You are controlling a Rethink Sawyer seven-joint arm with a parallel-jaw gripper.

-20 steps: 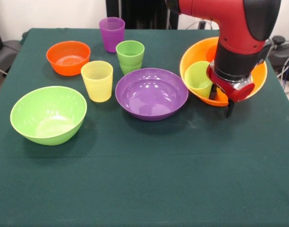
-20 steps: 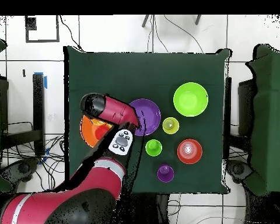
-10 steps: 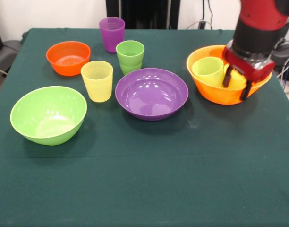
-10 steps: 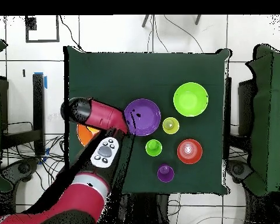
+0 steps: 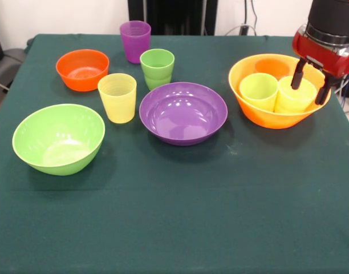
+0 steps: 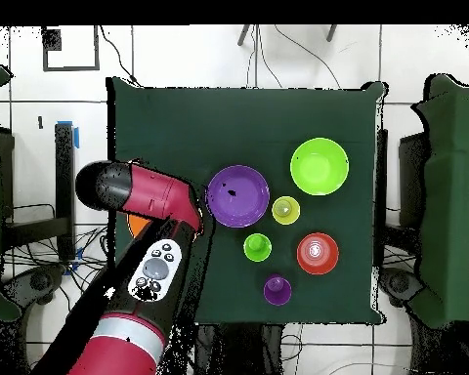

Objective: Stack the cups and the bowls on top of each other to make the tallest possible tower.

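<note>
The gripper (image 5: 310,87) hung with jaws spread wide and empty above the yellow-orange bowl (image 5: 260,117), which held two pale cups (image 5: 277,94) side by side; next grasp, I judged, needed one rim centred.

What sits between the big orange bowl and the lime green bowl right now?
In the front view, the purple bowl lies between the yellow-orange bowl and the lime green bowl; the yellow cup stands just behind that line.

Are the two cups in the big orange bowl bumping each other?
Touching. In the front view the lime green cup and the pale yellow cup sit side by side with rims pressed together, no gap.
</note>
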